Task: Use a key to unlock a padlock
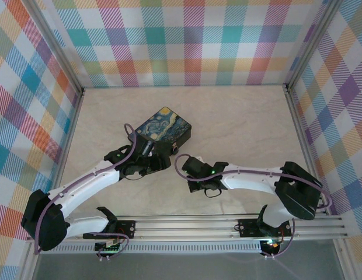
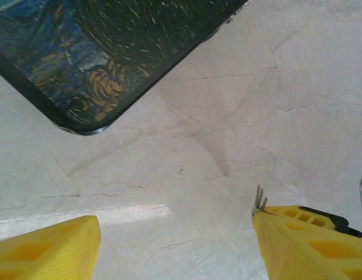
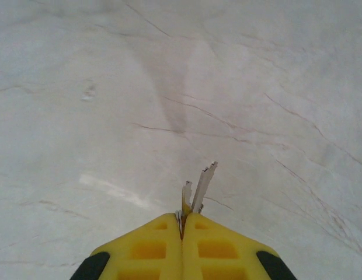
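My right gripper (image 3: 182,220) is shut on the key (image 3: 203,184), a slim silvery blade sticking out past the yellow fingertips above the marble table. A second, shorter metal blade (image 3: 186,195) pokes out beside it. In the top view the right gripper (image 1: 182,162) sits just in front of the painted box. My left gripper (image 2: 175,224) stands open with only bare table between its fingers, and it lies close to the left of the right one (image 1: 160,165). Thin metal tips (image 2: 260,198) rise beside its right finger. I cannot make out the padlock.
The black box with the starry-night lid (image 1: 163,129) stands just beyond both grippers, and its corner (image 2: 87,111) hangs over the left wrist view. Plaid walls enclose the table on three sides. Bare marble (image 1: 245,122) stretches to the right of the box.
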Robot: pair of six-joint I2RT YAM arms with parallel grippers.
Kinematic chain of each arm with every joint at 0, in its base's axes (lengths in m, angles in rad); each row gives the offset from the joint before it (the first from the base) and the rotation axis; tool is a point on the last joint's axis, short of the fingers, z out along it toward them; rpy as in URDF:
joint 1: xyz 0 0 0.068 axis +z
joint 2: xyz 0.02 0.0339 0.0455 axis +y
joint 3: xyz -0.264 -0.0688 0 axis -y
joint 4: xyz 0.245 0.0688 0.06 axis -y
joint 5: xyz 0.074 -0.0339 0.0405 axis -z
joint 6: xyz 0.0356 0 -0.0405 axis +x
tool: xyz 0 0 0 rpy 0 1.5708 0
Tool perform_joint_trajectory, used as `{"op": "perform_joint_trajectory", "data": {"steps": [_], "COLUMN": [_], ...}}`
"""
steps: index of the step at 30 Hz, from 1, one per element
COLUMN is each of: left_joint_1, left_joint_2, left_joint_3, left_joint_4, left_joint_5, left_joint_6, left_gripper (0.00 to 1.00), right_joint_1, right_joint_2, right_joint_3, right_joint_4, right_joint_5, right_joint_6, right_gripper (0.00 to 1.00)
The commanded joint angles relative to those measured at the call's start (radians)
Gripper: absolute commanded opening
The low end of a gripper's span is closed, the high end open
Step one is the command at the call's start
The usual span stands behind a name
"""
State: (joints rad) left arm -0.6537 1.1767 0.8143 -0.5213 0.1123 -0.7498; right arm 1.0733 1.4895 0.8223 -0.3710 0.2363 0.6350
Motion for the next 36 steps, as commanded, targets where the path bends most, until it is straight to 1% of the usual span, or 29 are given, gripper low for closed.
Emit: {"op": "perform_joint_trajectory", "data": {"steps": [1, 5, 9, 11, 13, 19, 21, 23, 25, 27, 29, 33, 35, 36], "left_joint_1": [0.015, 0.019, 0.038, 0.055, 0.069, 0.078, 0.09, 0.099, 0.104, 0.11, 0.127, 0.201, 0.236, 0.253], "left_joint_2": [-0.011, -0.021, -0.088, -0.141, -0.157, -0.09, -0.117, -0.15, -0.152, -0.127, -0.095, -0.094, -0.076, -0.07], "left_joint_3": [-0.006, 0.017, 0.0, -0.032, -0.043, -0.031, -0.06, -0.102, -0.122, -0.112, -0.087, -0.096, -0.075, -0.047], "left_joint_4": [0.043, 0.043, 0.03, 0.071, 0.128, 0.227, 0.234, 0.306, 0.347, 0.367, 0.353, 0.364, 0.362, 0.318], "left_joint_5": [0.091, 0.127, 0.074, 0.074, 0.108, 0.209, 0.195, 0.176, 0.172, 0.194, 0.234, 0.318, 0.4, 0.439], "left_joint_6": [-0.039, -0.05, -0.12, -0.173, -0.211, -0.287, -0.336, -0.395, -0.436, -0.434, -0.395, -0.321, -0.241, -0.155], "left_gripper": [0.72, 0.72, 0.71, 0.71, 0.7, 0.69, 0.68, 0.68, 0.67, 0.66, 0.66, 0.65, 0.64, 0.64], "right_joint_1": [0.0, -0.007, -0.032, -0.051, -0.073, -0.154, -0.176, -0.192, -0.203, -0.208, -0.212, -0.216, -0.217, -0.218], "right_joint_2": [-0.043, -0.065, -0.084, -0.094, -0.106, -0.148, -0.156, -0.147, -0.119, -0.083, -0.051, -0.014, -0.003, 0.0], "right_joint_3": [-0.018, -0.025, -0.039, -0.048, -0.062, -0.108, -0.107, -0.093, -0.063, -0.025, 0.011, 0.062, 0.093, 0.106], "right_joint_4": [0.102, 0.172, 0.248, 0.282, 0.322, 0.451, 0.479, 0.49, 0.494, 0.484, 0.478, 0.523, 0.511, 0.499], "right_joint_5": [-0.056, -0.119, -0.216, -0.275, -0.352, -0.527, -0.552, -0.586, -0.609, -0.631, -0.645, -0.67, -0.681, -0.681], "right_joint_6": [-0.162, -0.242, -0.274, -0.287, -0.306, -0.318, -0.316, -0.317, -0.322, -0.326, -0.325, -0.287, -0.273, -0.27], "right_gripper": [0.0, 0.0, 0.0, 0.0, 0.0, 0.0, 0.0, 0.0, 0.0, 0.0, 0.0, 0.0, 0.0, 0.0]}}
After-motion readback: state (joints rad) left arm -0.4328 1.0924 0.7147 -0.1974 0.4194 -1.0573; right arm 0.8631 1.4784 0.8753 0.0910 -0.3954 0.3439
